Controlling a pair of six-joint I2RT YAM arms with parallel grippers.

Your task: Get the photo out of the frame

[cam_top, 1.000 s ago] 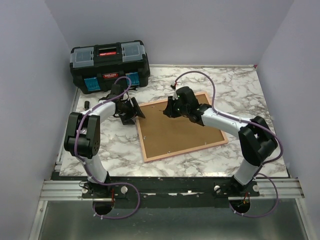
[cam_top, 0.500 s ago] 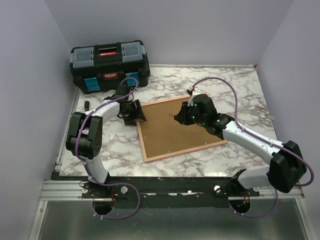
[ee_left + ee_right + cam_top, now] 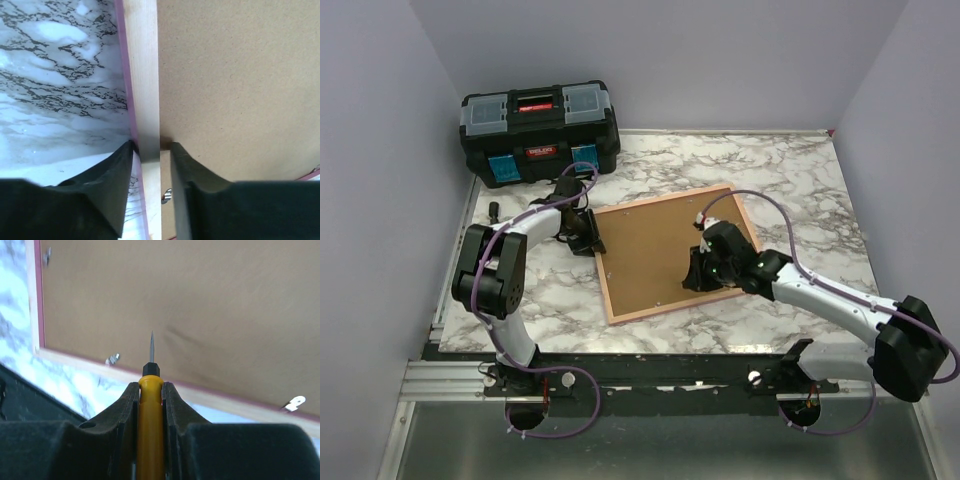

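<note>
The pink frame (image 3: pixel 607 283) lies face down on the marble table, its brown backing board (image 3: pixel 655 245) up. The photo is hidden under the board. My left gripper (image 3: pixel 591 237) is closing on the frame's left rail (image 3: pixel 142 75) near the far left corner, one finger (image 3: pixel 112 175) outside and one on the board (image 3: pixel 235 75). My right gripper (image 3: pixel 694 278) is shut on a yellow-handled screwdriver (image 3: pixel 150 405) and hovers over the board's near part, the thin blade pointing at the board.
A black toolbox (image 3: pixel 540 130) stands at the back left. Small metal tabs (image 3: pixel 112 359) (image 3: pixel 294 403) sit along the frame's inner edge, one by my left fingers (image 3: pixel 167 195). A small dark object (image 3: pixel 493 207) lies at the table's left edge.
My right arm has swung from the frame's far edge toward the near edge, carrying the screwdriver. My left gripper has shifted slightly along the frame's left corner.
</note>
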